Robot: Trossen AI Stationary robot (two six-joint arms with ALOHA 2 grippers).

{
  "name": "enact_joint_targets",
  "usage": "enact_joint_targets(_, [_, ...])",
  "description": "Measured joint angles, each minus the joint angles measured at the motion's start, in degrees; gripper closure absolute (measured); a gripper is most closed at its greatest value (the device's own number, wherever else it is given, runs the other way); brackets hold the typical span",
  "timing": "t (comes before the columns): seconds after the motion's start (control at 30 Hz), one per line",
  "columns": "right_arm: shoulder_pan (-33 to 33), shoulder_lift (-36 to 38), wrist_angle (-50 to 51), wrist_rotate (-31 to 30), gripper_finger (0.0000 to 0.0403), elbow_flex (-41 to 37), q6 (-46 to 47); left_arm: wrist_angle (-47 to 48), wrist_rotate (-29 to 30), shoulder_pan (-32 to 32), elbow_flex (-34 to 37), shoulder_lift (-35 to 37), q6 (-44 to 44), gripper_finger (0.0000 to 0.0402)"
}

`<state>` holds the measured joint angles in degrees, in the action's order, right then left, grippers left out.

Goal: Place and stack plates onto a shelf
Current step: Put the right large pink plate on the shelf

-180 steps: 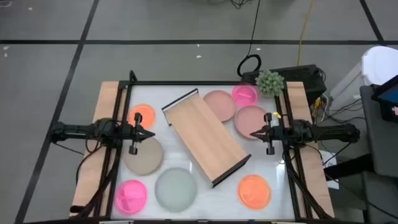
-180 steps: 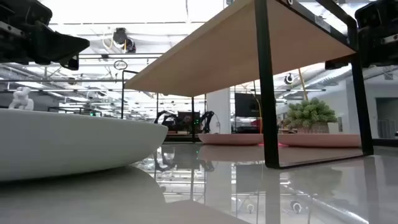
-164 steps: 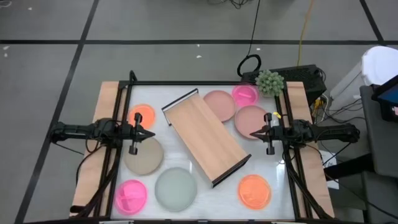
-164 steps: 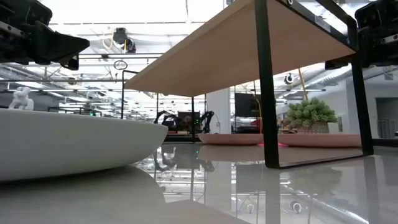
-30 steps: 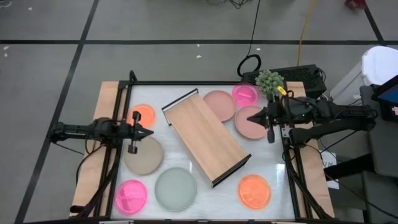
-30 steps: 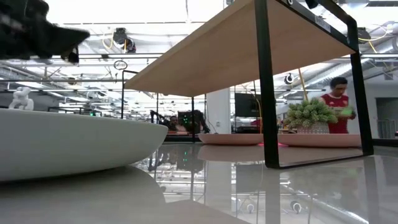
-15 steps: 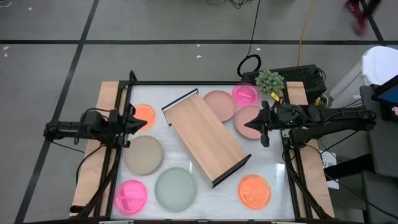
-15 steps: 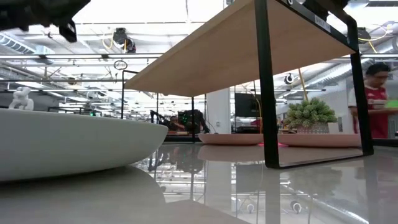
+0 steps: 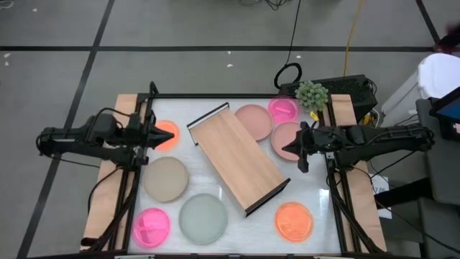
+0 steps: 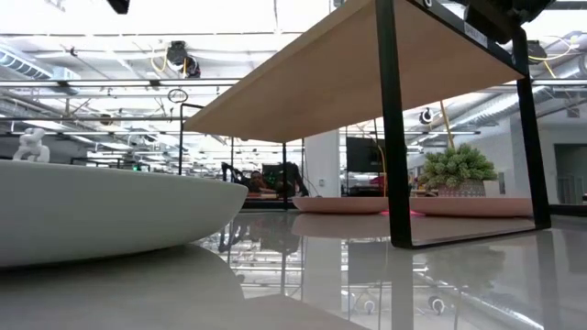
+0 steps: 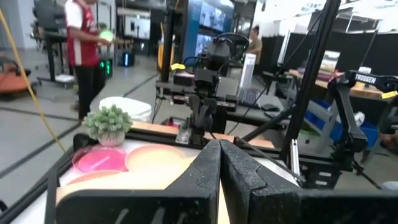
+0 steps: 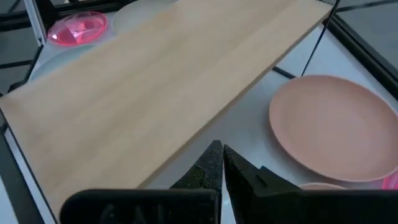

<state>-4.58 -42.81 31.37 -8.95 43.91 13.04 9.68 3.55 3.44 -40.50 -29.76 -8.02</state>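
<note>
In the high view the light-wood shelf (image 9: 237,160) stands slantwise at mid-table on its black frame ends. Around it lie plates: a small orange one (image 9: 159,128), beige (image 9: 165,178), hot-pink (image 9: 151,224), grey-green (image 9: 203,218), orange (image 9: 294,220), two dusty-pink (image 9: 253,121) (image 9: 295,133), and hot-pink (image 9: 283,109). My left gripper (image 9: 171,134) is shut above the small orange plate's edge. My right gripper (image 9: 284,150) is shut, above the near dusty-pink plate's left rim; its wrist view shows the shelf board (image 12: 168,87) and a dusty-pink plate (image 12: 339,127) ahead of the shut fingertips (image 12: 219,154).
A small potted plant (image 9: 312,94) stands at the far right corner. Black frame rails (image 9: 141,115) run along the table's edges. In the low view the grey-green plate (image 10: 92,211) fills the near left, with the shelf's leg (image 10: 393,137) ahead. A person stands in the room in the left wrist view.
My left gripper has risen and moved toward the far edge, from over the beige plate to the small orange plate, leaving the low view's top. My right gripper has shifted slightly toward the far edge over the dusty-pink plate. Both stay shut. No plate has moved.
</note>
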Motion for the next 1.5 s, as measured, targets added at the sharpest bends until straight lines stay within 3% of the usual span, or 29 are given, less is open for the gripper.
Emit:
enact_joint_targets(0.37, [0.0,0.0,0.8,-0.2,0.0403,-1.9,-0.1,0.8,1.1,0.6,-1.9,-14.2,-4.8,0.0389])
enact_joint_targets(0.6, [0.0,0.0,2.9,-0.2,0.0403,-1.9,3.4,0.6,2.3,4.7,-1.9,-20.0,-7.8,0.0389])
enact_joint_targets(1.07, [-2.2,0.0,11.3,-3.9,0.0403,-4.1,14.3,1.2,5.7,12.6,-1.9,-28.0,-6.7,0.0389])
enact_joint_targets(1.5, [-3.3,-3.5,11.0,-3.2,0.0397,-11.0,21.9,0.4,6.7,13.0,-1.9,-30.9,-5.6,0.0389])
